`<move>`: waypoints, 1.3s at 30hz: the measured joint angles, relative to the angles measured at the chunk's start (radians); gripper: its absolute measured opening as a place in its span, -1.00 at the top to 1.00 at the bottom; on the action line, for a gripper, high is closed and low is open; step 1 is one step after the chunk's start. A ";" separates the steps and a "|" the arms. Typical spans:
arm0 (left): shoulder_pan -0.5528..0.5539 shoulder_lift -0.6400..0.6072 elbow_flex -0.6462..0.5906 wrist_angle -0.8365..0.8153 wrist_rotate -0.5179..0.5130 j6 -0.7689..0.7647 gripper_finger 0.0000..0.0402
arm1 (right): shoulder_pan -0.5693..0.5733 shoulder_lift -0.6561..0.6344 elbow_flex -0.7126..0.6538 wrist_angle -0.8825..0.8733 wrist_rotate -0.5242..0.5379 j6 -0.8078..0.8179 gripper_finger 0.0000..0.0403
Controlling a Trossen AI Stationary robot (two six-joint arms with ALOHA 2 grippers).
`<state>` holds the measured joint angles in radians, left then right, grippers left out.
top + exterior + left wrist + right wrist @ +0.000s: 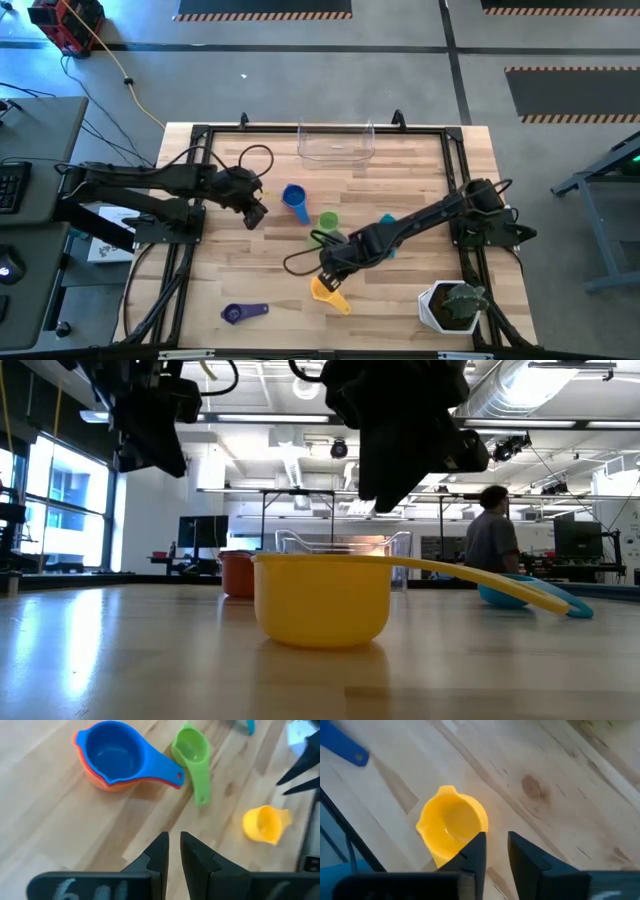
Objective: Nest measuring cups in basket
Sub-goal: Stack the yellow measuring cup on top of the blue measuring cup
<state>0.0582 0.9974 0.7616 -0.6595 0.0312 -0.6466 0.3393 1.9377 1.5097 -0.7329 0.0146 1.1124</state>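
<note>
Here, the right gripper (494,851) is poised just above the yellow cup (452,827) on the counter (400,170), fingers slightly parted, nothing grasped, seemingly for pickup. The basket (336,142) sits far off; the left gripper (173,854) waits empty, narrowly parted.

Right gripper (333,272) hangs near the table's front edge, fingers narrowly parted; left gripper (254,212) hovers left of centre, nearly closed.

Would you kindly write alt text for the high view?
Right claw hovers just above a yellow cup on the wooden table. Blue cup and green cup sit mid-table, the clear basket at the far edge.
</note>
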 joint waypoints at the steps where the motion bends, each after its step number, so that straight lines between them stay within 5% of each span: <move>1: 0.000 -0.005 0.000 0.000 0.006 -0.007 0.82 | 0.007 0.000 0.000 0.001 0.017 -0.010 0.58; 9: 0.000 -0.021 0.000 0.001 0.012 -0.075 0.82 | 0.040 0.000 0.000 0.047 0.140 -0.048 0.44; 30: -0.036 -0.021 0.000 0.000 0.010 -0.085 0.82 | 0.067 0.153 -0.001 0.131 0.087 -0.048 0.44; 39: -0.036 -0.021 0.000 -0.001 0.010 -0.085 0.82 | 0.057 0.154 -0.001 0.131 0.060 -0.039 0.93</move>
<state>0.0223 0.9764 0.7612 -0.6605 0.0410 -0.7311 0.3967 2.0914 1.5085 -0.6019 0.0751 1.0730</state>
